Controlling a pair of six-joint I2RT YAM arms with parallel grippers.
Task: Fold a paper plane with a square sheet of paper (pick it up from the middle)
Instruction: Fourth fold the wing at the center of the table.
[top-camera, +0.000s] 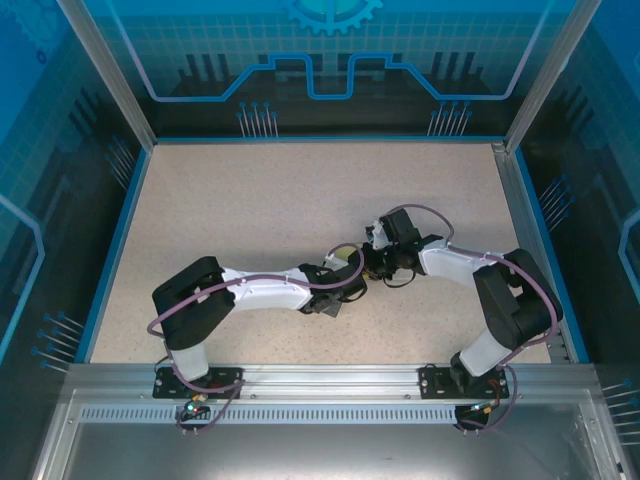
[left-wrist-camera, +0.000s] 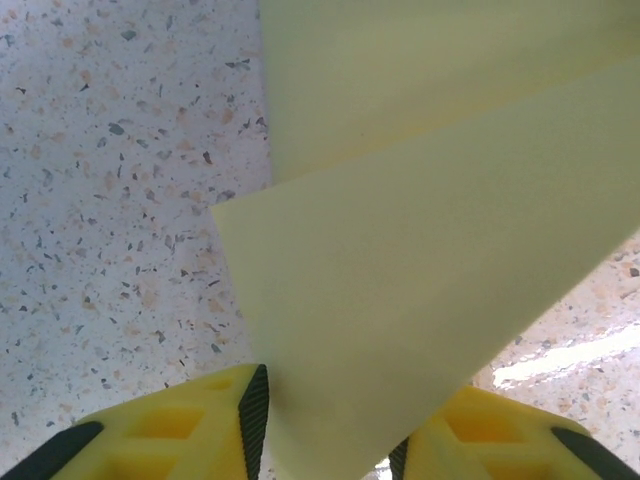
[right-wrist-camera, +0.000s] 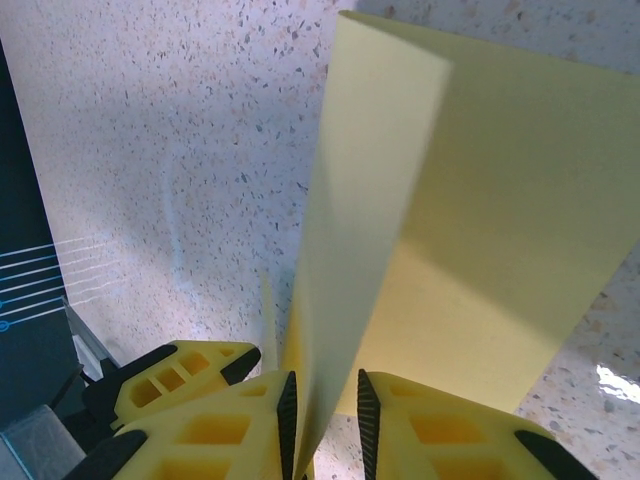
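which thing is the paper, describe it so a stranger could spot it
On the speckled table, look near the middle, where the robot arms reach in. The sheet of paper stands folded between yellow fingers: thin, plain, pale yellow, paler than the fingers.

We identify one sheet of paper (right-wrist-camera: 500, 220): pale yellow, plain, unmarked. It is partly folded. In the right wrist view, a narrow flap stands almost edge-on, and a wider panel spreads to the right of it. The near end of the flap sits between the pads of the right gripper (right-wrist-camera: 323, 410). In the left wrist view, we see two overlapping layers. The front layer tapers down into the gap between the fingers of the left gripper (left-wrist-camera: 325, 430). The sheet sits near the middle of the worktop (top-camera: 250, 220), slightly toward the near edge.
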